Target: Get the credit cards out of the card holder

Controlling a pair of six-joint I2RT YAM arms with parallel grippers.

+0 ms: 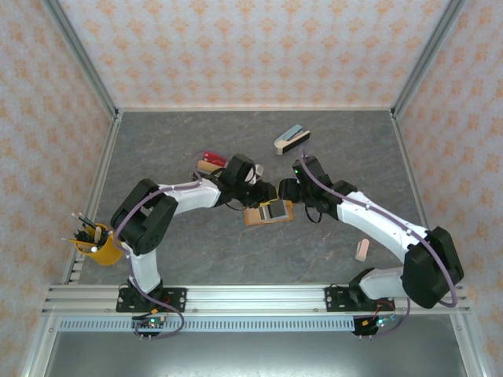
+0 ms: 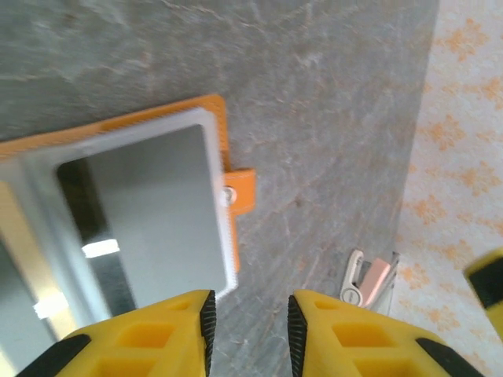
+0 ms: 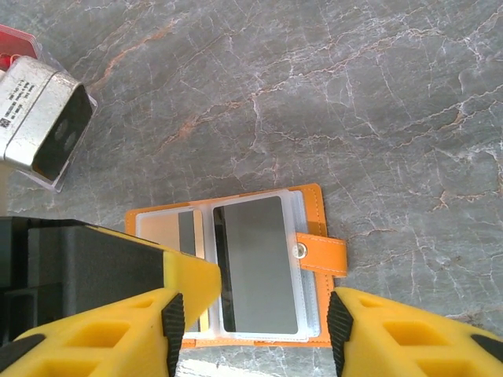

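- Both arms lean in over the middle of the grey marbled bench (image 1: pixel 196 259). The small orange-tan leather bi-fold card holder (image 1: pixel 267 213) lies open and flat right below where the two sets of jaws meet.
- The left jaws stand spread: bare stone shows in the gap between their yellow fingertips (image 2: pixel 196 326), and nothing is pinched.
- Just ahead of those jaws, toward the left-hand tip, sits the holder's clear sleeve page. Its corner is close beside that tip; whether they touch, I cannot tell.
- The right jaws stand spread wider, with the open holder ahead of and between the right arm's yellow fingertips (image 3: pixel 346 334).
- One right tip overlaps the holder's left page in the wrist view. The other sits just off its right edge, below the orange strap tab with a metal snap (image 3: pixel 322 255). Nothing is gripped there that I can see.
- Inside, a flat grey card (image 3: pixel 259 263) fills the right-hand sleeve and a tan card with a dark stripe (image 3: pixel 179 232) sits in the left one, both in their pockets.
- Well ahead of the right jaws and to their left, the left arm's small silver wrist camera with a dark lens face hangs apart from the holder.
- Off to the right of the left jaws lies a little white and pink clip-like piece (image 2: pixel 365 279).
- Beyond the right jaws, well apart, sits a grey-blue and black wedge (image 1: pixel 291 140). Far behind the left jaws, by that arm's base, stands a yellow cup of pens (image 1: pixel 98 245).
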